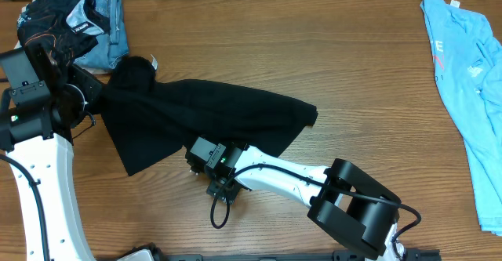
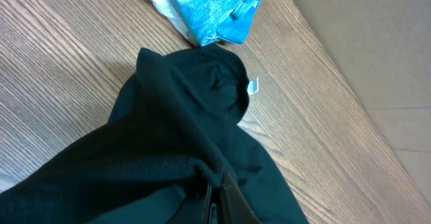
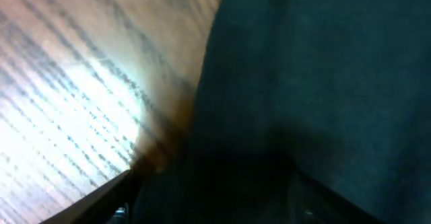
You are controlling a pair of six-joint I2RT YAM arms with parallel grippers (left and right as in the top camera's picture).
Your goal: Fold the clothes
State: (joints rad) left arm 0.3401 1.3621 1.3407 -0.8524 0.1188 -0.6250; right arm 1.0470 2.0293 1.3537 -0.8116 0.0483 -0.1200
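- Left gripper [image 1: 94,98]: we find it clamped tight on a bunched fold at the left end of the black garment [image 1: 212,116].
- Right gripper [image 1: 196,151]: its fingers [image 3: 101,207] stand well apart at the garment's lower edge. Dark cloth fills the space between them, and we cannot tell whether any of it is pinched.
- The black garment lies left of centre. Its long axis runs from the upper left to a narrow end at the right, and a white tag [image 2: 252,86] shows at the upper-left end.
- The surface is a wooden table [image 1: 353,49]. Jeans [image 1: 110,14] are piled at its far-left corner, just beside the garment. A light blue shirt [image 1: 463,81] lies along the right edge, well apart.
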